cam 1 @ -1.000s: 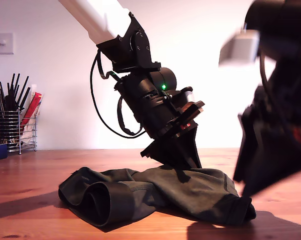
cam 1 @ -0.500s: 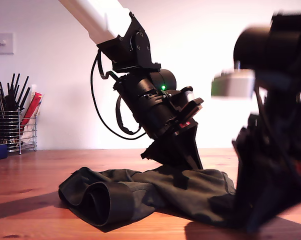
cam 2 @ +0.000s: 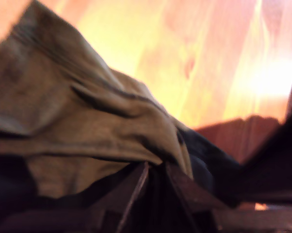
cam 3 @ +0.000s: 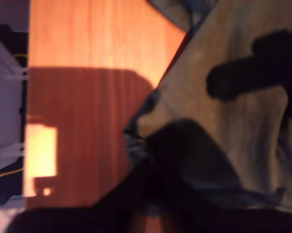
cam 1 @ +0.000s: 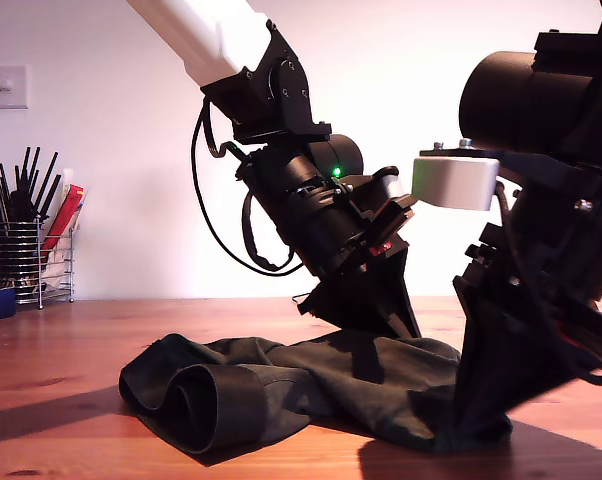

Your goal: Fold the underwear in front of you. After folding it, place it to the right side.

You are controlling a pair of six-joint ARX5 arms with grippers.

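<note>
The near arm's gripper (cam 1: 481, 405) has come down onto the underwear (cam 1: 281, 385) at its end on the exterior view's right (finger opening cannot be told). The garment lies lengthwise across the worktop (cam 1: 61, 340). The farther gripper (cam 1: 366, 310) sits at its rear edge, fingers likewise unreadable.

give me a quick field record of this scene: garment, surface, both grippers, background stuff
garment: dark olive-green wrinkled cloth underwear, lying in a loose heap, one rolled opening toward the exterior view's left
surface: reddish-brown wooden table
arm at exterior view's centre: gripper tips down on the underwear's upper edge
arm at exterior view's right: gripper tips down at the underwear's end
my first gripper: at a cloth fold, state unclear
my second gripper: over cloth, state unclear
background: wire basket of black utensils, white wall switch
</note>
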